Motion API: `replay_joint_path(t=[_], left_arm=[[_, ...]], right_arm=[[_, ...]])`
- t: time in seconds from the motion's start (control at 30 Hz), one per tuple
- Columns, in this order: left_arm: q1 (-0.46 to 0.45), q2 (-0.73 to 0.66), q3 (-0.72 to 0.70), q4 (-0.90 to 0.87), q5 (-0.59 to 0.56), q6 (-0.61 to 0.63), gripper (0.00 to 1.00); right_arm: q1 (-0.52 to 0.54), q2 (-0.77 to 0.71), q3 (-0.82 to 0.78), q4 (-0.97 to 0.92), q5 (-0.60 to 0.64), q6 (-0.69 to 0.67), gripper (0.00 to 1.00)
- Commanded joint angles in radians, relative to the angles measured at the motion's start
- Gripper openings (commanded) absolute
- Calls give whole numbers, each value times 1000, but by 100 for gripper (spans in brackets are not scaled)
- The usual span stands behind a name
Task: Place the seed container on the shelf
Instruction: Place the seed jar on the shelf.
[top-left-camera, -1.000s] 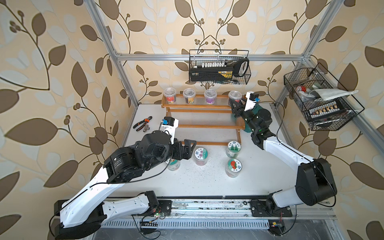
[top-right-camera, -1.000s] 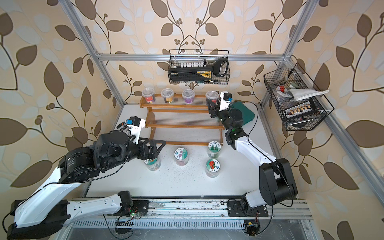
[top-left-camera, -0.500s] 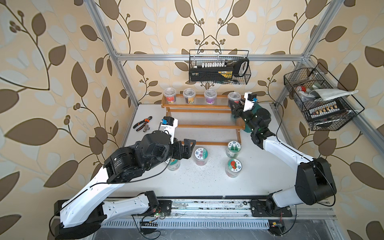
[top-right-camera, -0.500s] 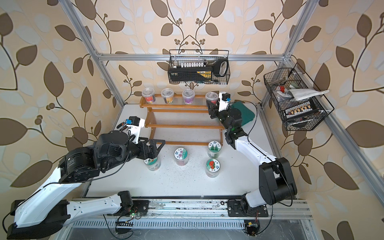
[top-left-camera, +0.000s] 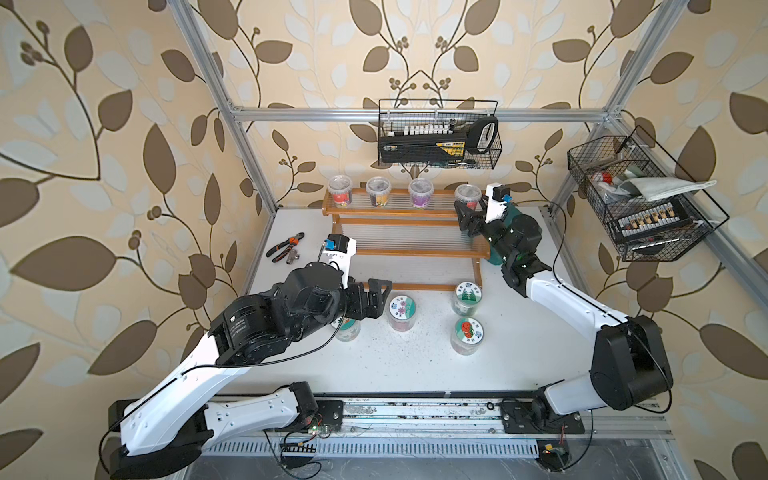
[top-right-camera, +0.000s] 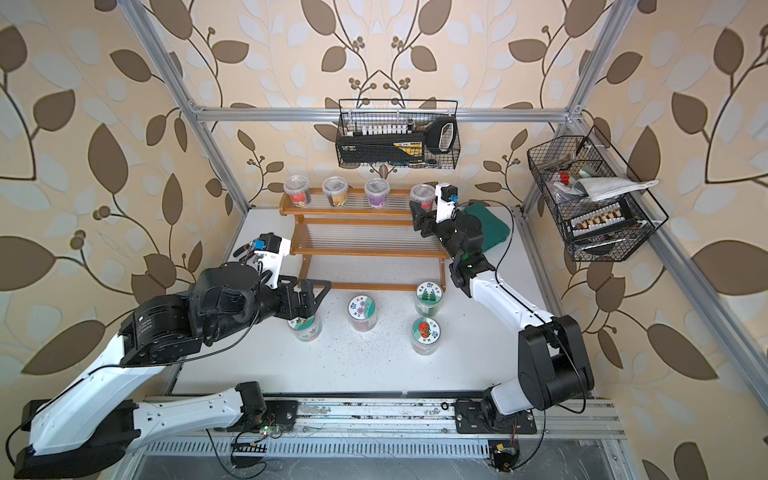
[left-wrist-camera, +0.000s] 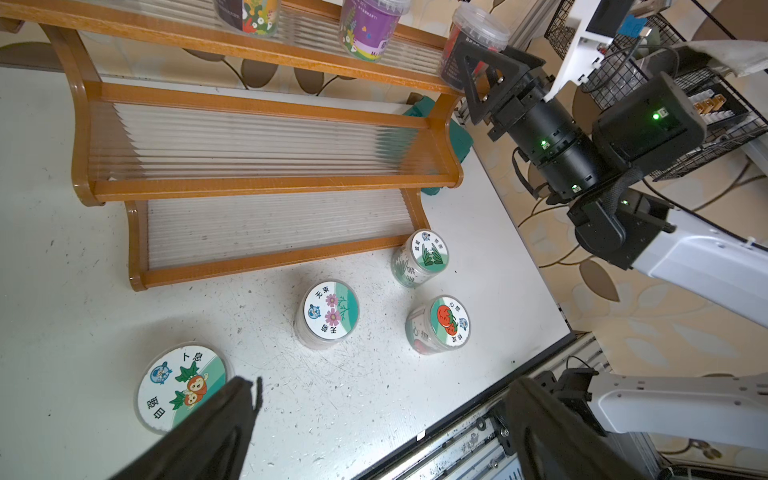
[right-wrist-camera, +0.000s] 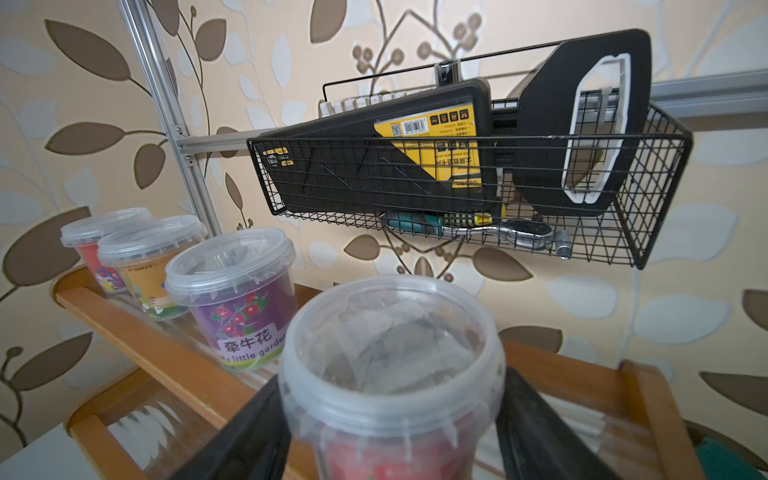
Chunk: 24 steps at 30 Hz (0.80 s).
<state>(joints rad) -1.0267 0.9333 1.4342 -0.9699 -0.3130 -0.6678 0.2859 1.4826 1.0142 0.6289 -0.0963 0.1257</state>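
Observation:
The shelf (top-left-camera: 399, 216) is an orange-brown stepped rack at the back of the table. The seed container (top-left-camera: 467, 195), a clear-lidded cup with a red label (right-wrist-camera: 390, 353), stands upright at the right end of its top tier. My right gripper (top-left-camera: 469, 210) is open, one finger on each side of the cup's body with small gaps (right-wrist-camera: 390, 415). Three more cups (top-left-camera: 377, 193) stand in a row on the same tier. My left gripper (top-left-camera: 380, 301) hangs wide open and empty above the table, beside a carrot-lidded jar (left-wrist-camera: 183, 386).
Three other lidded jars stand in front of the shelf: flower (top-left-camera: 402, 309), green plant (top-left-camera: 467, 293), tomato (top-left-camera: 468, 330). Pliers (top-left-camera: 286, 245) lie at the back left. Black wire baskets hang above the shelf (top-left-camera: 438, 137) and on the right (top-left-camera: 636, 199).
My right gripper's fingers have spread apart around the red-labelled cup, which stays on the top tier. My right hand has shifted slightly left and down; my left arm has not visibly moved.

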Motion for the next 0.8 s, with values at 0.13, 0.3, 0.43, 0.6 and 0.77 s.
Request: replay_joint_path(t=[0.13,0.3,0.43,0.6,0.77], left_arm=[[2,-19,-6,28,-17,-7,98],[3,-17,-12,31,-14,-7,98],[3,-17,-16,37,-11,-8,98],[3,-18,-17,37,-8,-9,98],[3,-17,-21,38,-8,-11,98]], right_arm=[[-1,-22,12,-38,21,-7,82],[-2,-55,-10,-46,26,-9,83],[-2,-74,-30,-48,37,-9,82],[-3,-93,-49,-50,42,-15,77],[-4,-109,-71,-50,49,-17,71]])
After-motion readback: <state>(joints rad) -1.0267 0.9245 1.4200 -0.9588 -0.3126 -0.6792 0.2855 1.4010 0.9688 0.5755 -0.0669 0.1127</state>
